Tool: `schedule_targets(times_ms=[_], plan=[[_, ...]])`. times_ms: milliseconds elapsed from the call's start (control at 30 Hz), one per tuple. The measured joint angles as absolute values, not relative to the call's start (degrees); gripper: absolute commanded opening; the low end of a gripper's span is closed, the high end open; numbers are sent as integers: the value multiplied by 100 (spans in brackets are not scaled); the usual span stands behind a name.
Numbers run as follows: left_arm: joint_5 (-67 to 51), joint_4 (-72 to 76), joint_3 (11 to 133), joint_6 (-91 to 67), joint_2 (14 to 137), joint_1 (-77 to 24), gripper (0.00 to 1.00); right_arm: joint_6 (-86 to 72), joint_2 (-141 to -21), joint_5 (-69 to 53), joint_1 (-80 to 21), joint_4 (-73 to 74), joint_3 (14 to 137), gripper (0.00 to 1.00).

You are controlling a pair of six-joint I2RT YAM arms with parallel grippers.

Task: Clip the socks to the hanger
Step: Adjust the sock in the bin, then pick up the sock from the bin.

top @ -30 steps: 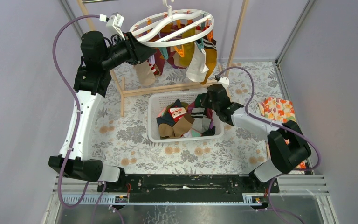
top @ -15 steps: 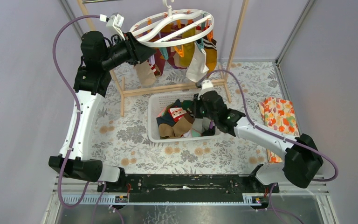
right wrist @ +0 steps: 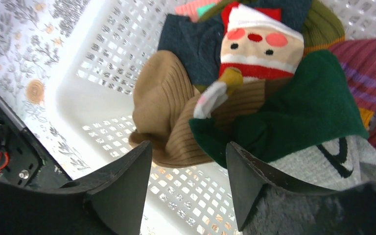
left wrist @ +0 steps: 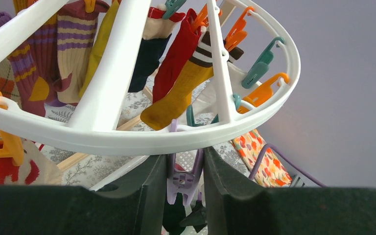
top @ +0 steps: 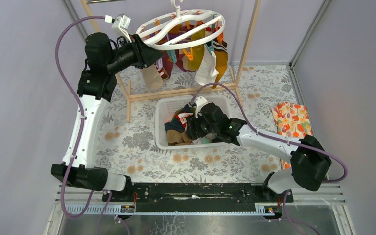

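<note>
Floral tablecloth overhead; purple clip between left jaws, wrist and top views.

The right gripper hangs over a white slotted basket, its two dark fingers spread apart with nothing between them. Directly under the gap lies a ribbed tan sock. Touching it are a Santa sock above and a dark green sock to the right, which overlaps a grey sock. A navy sock lies behind the tan one and a maroon striped sock at the far right. The floral-patterned counter shows beyond the basket wall
</note>
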State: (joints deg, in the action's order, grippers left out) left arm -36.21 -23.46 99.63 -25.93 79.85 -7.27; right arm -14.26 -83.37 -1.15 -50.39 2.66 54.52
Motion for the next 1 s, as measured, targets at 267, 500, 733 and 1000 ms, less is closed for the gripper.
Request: schedule_targets(times_ms=[267,500,733,1000], plan=[[-3621,-2377,9963,-2508,7924,-727,0,-1435,-8538,-327,-4923,539,6235,65],[-3621,-2379,9961,-2497,7905,-727,0,-1479,-9225,-250,-4803,895,6770,62],[-3645,-2381,9961,-2495,7905,-707,0,-1653,-9800,67,-4803,1243,7032,52],[-3667,-2381,9961,-2495,7905,-705,0,-2014,-9885,290,-4799,1138,7032,37]])
